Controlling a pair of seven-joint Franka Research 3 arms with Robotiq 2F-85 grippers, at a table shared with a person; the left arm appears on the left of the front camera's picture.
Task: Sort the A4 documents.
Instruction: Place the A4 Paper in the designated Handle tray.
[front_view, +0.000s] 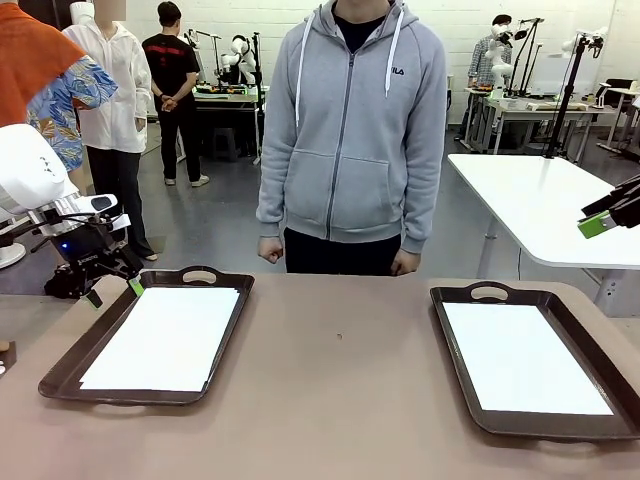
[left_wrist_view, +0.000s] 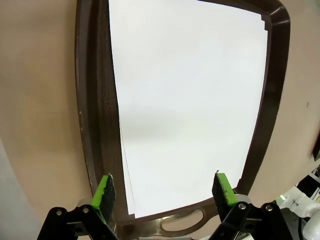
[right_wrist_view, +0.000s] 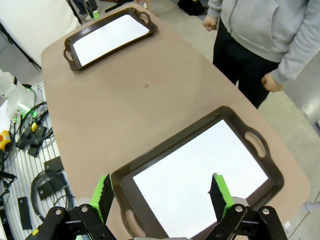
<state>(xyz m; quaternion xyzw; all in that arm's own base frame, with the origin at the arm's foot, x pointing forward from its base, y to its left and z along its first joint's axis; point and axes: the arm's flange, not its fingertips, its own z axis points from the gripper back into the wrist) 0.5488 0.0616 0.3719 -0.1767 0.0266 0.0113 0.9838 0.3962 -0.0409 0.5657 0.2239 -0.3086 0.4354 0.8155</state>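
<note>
White A4 sheets (front_view: 165, 337) lie in the left dark brown tray (front_view: 60, 368), slightly staggered at one edge (left_wrist_view: 190, 100). Another white sheet (front_view: 520, 357) lies flat in the right tray (front_view: 460, 400), also seen from above (right_wrist_view: 200, 182). My left gripper (front_view: 112, 292) hovers open above the far left corner of the left tray, by its handle (left_wrist_view: 182, 220); its green pads (left_wrist_view: 103, 192) hold nothing. My right gripper (front_view: 600, 222) hangs high at the right edge, above the right tray (right_wrist_view: 162, 192), open and empty.
A person in a grey hoodie (front_view: 350, 130) stands at the far side of the brown table (front_view: 335, 400), fists (front_view: 270, 250) by the sides. A white table (front_view: 540, 200) stands behind at right. Cables lie on the ribbed metal bench beside the table.
</note>
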